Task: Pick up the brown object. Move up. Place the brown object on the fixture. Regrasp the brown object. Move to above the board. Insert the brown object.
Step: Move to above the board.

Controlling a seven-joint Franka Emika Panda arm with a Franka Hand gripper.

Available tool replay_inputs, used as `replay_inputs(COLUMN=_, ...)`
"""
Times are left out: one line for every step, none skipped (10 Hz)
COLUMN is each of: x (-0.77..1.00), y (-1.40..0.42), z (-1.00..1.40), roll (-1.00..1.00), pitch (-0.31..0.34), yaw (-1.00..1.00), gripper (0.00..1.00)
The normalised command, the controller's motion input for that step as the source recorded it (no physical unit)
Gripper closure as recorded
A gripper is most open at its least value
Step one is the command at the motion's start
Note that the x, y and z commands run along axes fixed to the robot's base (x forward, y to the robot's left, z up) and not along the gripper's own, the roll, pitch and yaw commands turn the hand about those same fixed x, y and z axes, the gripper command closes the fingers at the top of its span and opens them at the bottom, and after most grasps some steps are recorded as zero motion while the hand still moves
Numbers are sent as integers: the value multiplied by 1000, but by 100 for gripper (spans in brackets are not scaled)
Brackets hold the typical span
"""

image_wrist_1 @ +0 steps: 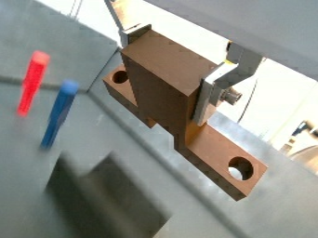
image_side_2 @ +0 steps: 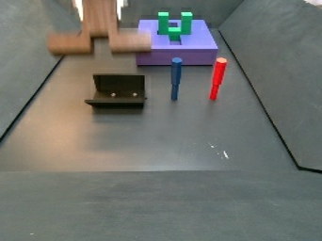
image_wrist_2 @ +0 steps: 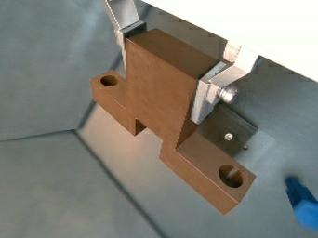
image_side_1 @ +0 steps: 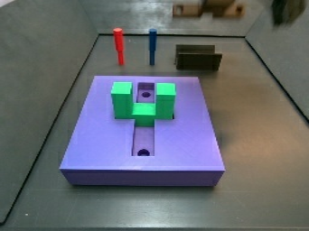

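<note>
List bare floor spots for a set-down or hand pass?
Free: wide floor in front of the fixture and pegs. Crowded: red peg and blue peg close together beside the fixture; gripper holds the brown object above it; board fills the right part of the far floor.

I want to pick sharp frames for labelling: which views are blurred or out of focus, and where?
In a wrist view the red peg and blue peg are smeared, while the brown object in the hand stays sharp; in a side view that object is blurred at the top edge; the board is crisp.
</note>
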Motion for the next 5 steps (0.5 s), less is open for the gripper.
replay_inputs(x=-28, y=-23, z=1400, roll=-4, pitch=25, yaw=-30, gripper=100)
replay_inputs(x=-24, y=-11, z=1400, roll=-8, pitch=40, yaw=-24, gripper=100)
replay_inputs(x=-2, y=-22, z=867, roll=-11, pitch=61, yaw=-15, gripper=100)
replay_inputs(x=21, y=-18, z=518, roll=-1, pitch=80, yaw=-11, gripper=100)
replay_inputs(x=44, y=-23, z=287, roll=6, pitch=95, yaw=1, gripper=100)
